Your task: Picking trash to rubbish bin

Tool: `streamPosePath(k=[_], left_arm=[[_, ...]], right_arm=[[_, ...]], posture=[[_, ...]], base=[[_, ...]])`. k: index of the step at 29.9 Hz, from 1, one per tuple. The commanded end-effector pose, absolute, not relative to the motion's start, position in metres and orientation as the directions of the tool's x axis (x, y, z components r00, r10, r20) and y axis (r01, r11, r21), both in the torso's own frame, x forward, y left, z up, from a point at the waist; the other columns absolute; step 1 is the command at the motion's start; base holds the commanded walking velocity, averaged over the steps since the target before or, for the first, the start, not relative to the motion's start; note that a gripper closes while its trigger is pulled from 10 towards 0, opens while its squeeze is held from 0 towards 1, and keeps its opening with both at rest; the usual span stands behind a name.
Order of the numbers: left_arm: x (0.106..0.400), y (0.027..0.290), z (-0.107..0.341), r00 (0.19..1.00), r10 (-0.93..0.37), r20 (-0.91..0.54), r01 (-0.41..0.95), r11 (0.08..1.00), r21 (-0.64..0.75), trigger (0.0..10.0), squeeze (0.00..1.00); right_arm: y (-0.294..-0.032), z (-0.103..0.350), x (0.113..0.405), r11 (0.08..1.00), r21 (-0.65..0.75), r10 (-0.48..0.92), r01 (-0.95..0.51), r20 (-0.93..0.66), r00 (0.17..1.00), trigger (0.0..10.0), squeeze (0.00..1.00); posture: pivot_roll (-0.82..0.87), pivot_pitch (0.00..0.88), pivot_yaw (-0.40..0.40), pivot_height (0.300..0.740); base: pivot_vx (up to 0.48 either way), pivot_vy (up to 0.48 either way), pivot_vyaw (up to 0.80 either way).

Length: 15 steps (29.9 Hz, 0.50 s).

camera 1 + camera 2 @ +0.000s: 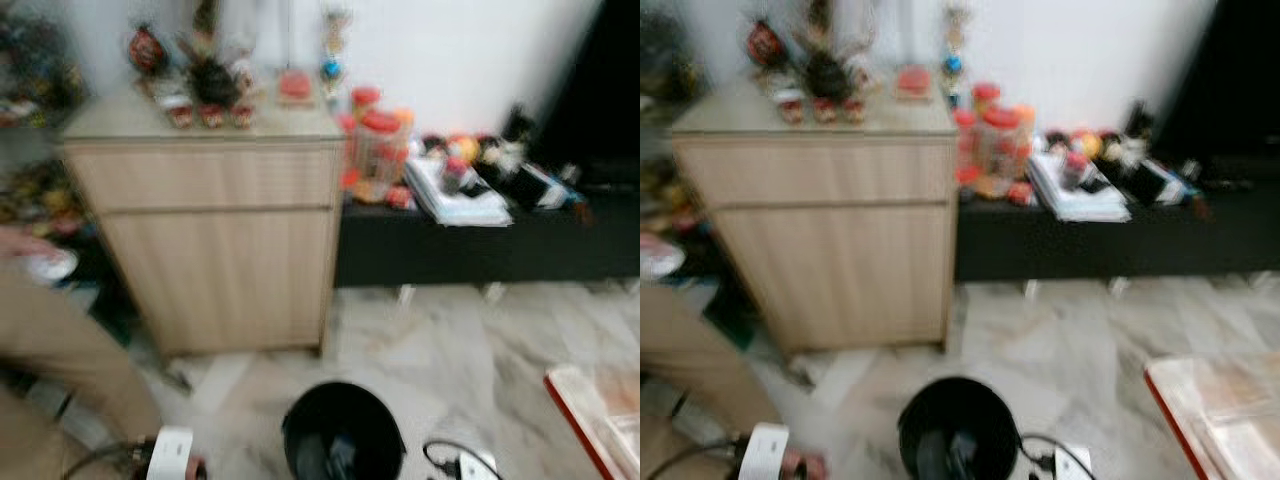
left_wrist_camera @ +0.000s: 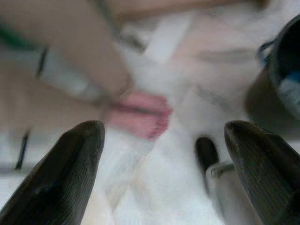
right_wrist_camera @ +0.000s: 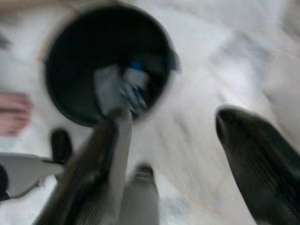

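A round black rubbish bin (image 1: 343,432) stands on the marble floor just in front of me. The right wrist view looks down into the bin (image 3: 108,61), where white and blue trash (image 3: 125,86) lies at the bottom. My right gripper (image 3: 178,140) hangs open beside the bin's rim, holding nothing. My left gripper (image 2: 164,159) is open too, low over the floor, with the bin's edge (image 2: 281,79) to one side. All views are blurred.
A person in beige trousers (image 1: 60,350) stands at my left, with a bare foot (image 2: 140,115) close to my left gripper. Behind the bin are a wooden cabinet (image 1: 215,250) and a low black bench (image 1: 480,245) with jars and books. A red-edged tray (image 1: 595,410) is at right.
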<state>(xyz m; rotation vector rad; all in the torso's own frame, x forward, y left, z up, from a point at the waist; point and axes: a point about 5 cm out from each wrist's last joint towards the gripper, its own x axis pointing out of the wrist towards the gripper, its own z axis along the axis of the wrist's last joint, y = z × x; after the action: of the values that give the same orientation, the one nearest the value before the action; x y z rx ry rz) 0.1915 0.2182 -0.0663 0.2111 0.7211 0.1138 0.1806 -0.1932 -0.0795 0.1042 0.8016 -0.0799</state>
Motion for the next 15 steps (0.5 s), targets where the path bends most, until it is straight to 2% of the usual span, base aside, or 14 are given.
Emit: streamPosePath(k=[1,15], left_arm=[[0.1842,0.2173,-0.0712,0.722,0.177,-0.668,-0.026,0.973,0.230,10.0,0.00],[0.1851,0.2159,-0.0709,0.726,0.172,-0.665,-0.028,0.975,0.222,10.0,0.00]], right_arm=[[-0.1965,-0.0824,0.1732,0.989,0.061,-0.046,0.132,-0.733,0.679,10.0,0.00],[-0.1977,-0.0819,0.1737,0.989,0.060,-0.048,0.134,-0.730,0.682,10.0,0.00]], posture=[[0.16,0.053,-0.050,0.740],[0.15,0.051,-0.052,0.740]], base=[[-0.255,0.000,0.00],[-0.248,0.000,0.00]])
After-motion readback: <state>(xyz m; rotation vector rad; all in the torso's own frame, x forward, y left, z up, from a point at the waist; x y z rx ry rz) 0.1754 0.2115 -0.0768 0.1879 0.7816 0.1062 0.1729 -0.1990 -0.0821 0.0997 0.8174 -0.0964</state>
